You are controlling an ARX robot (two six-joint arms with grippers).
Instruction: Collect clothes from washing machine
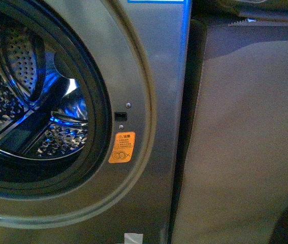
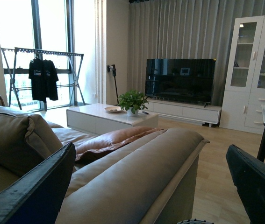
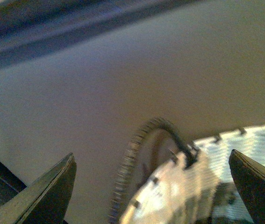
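The washing machine (image 1: 154, 66) is a dark grey front-loader that fills the left of the front view. Its round porthole is open onto the perforated steel drum (image 1: 27, 96), lit blue inside. An orange warning sticker (image 1: 122, 147) sits right of the porthole and a white tape square (image 1: 133, 238) at the bottom. No clothes show in the drum. Only a dark bit of an arm is in the front view, at the bottom right corner. My left gripper (image 2: 153, 186) is open and empty, pointing out over a sofa. My right gripper (image 3: 153, 186) is open and empty above a blurred white mesh basket (image 3: 188, 186).
A tan cloth-draped box (image 1: 245, 137) stands right of the machine. The left wrist view shows a beige sofa back (image 2: 137, 172), a white coffee table (image 2: 109, 116), a television (image 2: 180, 80), a white cabinet (image 2: 256, 70) and a drying rack with a black shirt (image 2: 43, 79).
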